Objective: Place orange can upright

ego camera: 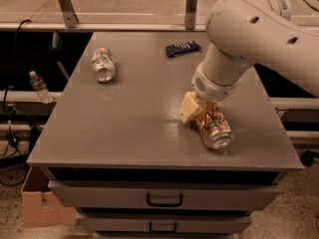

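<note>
The orange can (215,129) lies on its side near the front right of the grey table (134,128), its silver end facing the front edge. My gripper (200,111) is low at the can's far end, close against it, with its cream part on the can's left side. The large white arm (249,34) comes in from the upper right and hides the rest of the gripper.
A silver-white can (103,64) lies on its side at the back left. A dark blue packet (182,48) lies at the back middle. Drawers (164,199) sit below the top. A water bottle (39,86) stands on a rail and a cardboard box (40,203) is on the floor at the left.
</note>
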{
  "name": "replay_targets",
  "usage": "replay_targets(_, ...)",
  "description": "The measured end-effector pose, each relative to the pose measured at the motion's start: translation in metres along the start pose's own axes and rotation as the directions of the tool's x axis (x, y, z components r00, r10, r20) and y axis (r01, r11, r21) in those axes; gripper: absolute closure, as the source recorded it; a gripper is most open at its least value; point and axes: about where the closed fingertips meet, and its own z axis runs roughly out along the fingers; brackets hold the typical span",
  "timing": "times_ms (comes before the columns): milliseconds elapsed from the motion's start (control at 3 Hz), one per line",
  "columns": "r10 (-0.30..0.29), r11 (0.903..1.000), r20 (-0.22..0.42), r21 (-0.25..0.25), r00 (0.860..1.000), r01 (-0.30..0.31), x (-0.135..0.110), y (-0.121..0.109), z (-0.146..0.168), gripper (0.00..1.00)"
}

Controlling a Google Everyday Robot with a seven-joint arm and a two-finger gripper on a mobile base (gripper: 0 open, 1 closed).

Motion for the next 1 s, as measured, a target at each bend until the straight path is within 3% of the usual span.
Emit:
replay_targets(667, 0.008, 1.0, 0.0, -0.002, 1.0, -0.008, -0.005, 0.0, -0.001, 0.87)
replay_targets(1000, -0.038, 0.9989, 0.044, -0.028, 0.998, 0.039, -0.017, -0.002, -0.007, 1.0)
